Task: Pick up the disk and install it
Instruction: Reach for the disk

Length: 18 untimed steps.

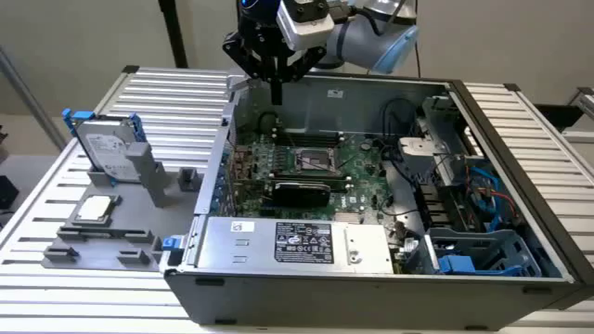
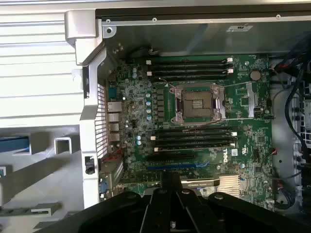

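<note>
One disk (image 1: 104, 147) stands upright in grey holder (image 1: 130, 217) on bench (image 1: 177, 94), at exterior view's left of open computer case (image 1: 325, 306). Pincer (image 1: 275, 96) clenched, empty, hangs above motherboard (image 1: 362, 163), well apart from disk.

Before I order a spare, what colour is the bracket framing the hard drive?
Blue; the bracket around the disk shows best in the exterior view.

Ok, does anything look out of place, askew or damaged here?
Nothing stands out. The disk stands on edge in the grey fixture outside the open computer case, the CPU chip lies flat on that fixture, and the gripper hangs above the case. No spill or visible damage.
</note>
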Each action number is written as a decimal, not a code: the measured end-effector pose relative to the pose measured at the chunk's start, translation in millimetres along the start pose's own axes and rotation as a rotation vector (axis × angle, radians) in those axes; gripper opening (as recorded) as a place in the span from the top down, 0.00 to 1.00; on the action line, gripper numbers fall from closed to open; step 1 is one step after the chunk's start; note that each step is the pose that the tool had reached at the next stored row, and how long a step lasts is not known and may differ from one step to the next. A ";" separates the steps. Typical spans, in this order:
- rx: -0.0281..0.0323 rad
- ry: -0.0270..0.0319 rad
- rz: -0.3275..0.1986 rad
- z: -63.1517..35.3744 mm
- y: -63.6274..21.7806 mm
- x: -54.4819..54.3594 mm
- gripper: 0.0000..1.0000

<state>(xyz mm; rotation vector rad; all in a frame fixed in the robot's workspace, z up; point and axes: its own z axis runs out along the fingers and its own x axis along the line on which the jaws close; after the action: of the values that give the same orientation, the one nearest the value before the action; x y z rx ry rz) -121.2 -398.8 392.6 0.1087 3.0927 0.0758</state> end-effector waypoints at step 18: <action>0.0003 0.0049 0.000 -0.2 0.0 5.2 1.00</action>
<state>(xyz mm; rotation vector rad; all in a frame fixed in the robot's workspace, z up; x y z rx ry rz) -126.4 -398.4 392.6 0.1089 3.0976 0.0758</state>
